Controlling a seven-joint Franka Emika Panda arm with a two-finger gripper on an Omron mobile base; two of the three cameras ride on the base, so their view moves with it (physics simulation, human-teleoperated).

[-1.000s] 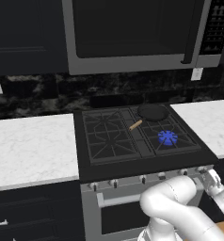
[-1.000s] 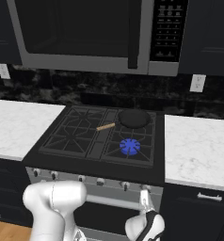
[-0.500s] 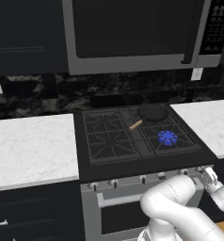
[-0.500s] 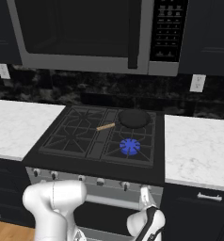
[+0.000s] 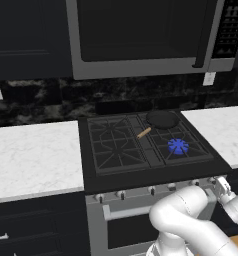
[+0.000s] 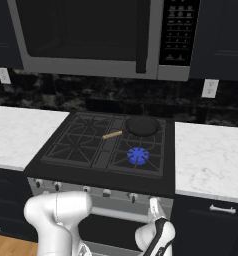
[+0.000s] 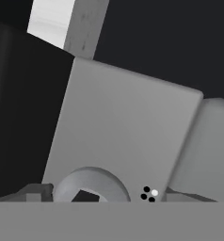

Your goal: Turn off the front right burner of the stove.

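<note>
Right base view puts your gripper (image 6: 153, 204) at the stove's (image 6: 66, 155) steel front panel, by the rightmost knob; you cannot tell whether its fingers are spread. Hand view shows one round knob (image 7: 91, 184) close up. Farther back, the front right burner (image 6: 138, 155) glows blue. One skillet (image 6: 141, 126) sits behind it.

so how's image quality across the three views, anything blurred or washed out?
Left base view: evenly lit, soft-edged, no glare; the front right burner flame is the one saturated spot on the dark stove. Right base view: same flat lighting, the burner reads clearly and the tool sits at the steel front panel. Hand view: very close, blurry grey surfaces with a rounded knob-like shape, little contrast.
</note>
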